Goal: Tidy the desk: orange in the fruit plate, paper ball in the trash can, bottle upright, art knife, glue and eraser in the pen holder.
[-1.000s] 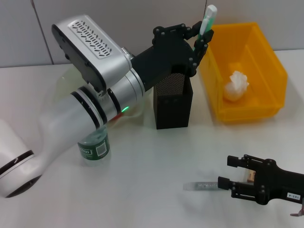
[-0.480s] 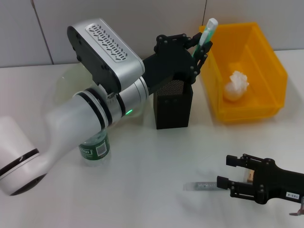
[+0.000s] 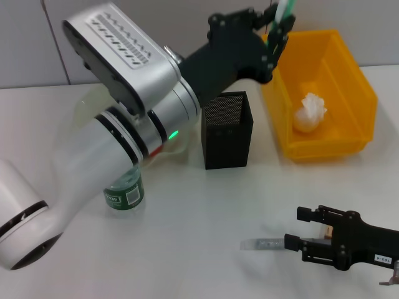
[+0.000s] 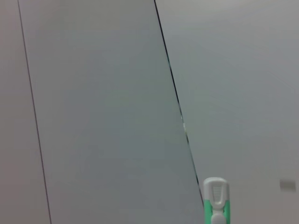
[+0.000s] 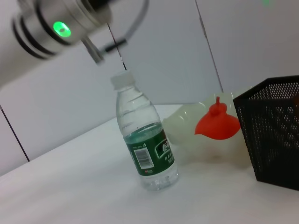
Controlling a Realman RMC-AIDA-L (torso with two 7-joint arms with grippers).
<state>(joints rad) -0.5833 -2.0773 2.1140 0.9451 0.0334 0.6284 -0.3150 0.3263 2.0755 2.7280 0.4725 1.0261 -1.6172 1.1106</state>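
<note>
The left gripper (image 3: 274,28) is holding a green-and-white glue stick (image 3: 283,9) clenched between its fingers, high above the pen holder (image 3: 227,129) and toward the holder's far side, next to the yellow bin (image 3: 349,93). In the left wrist view only the glue's white cap end (image 4: 215,198) is showing against the wall, so nothing there is helping to line it up. To do this step well, I judge the arm should be bringing the glue back over the middle of the holder's open mouth, keeping the stick close to upright, and lowering until its lower end is inside the mesh walls before letting go; releasing from this height or this far off centre risks it bouncing off the rim or falling into the bin, where the paper ball (image 3: 310,112) is lying. The bottle (image 3: 124,190) is standing upright on the counter (image 3: 206,218) on the holder's left, partly hidden behind the left arm, and something red-orange (image 5: 216,122) is sitting in a pale plate beside the holder. The right gripper (image 3: 315,240) is held low above the counter in front of the holder, jaws spread apart around nothing, with the art knife (image 3: 265,243) lying just beside its fingertips, not yet grasped.
</note>
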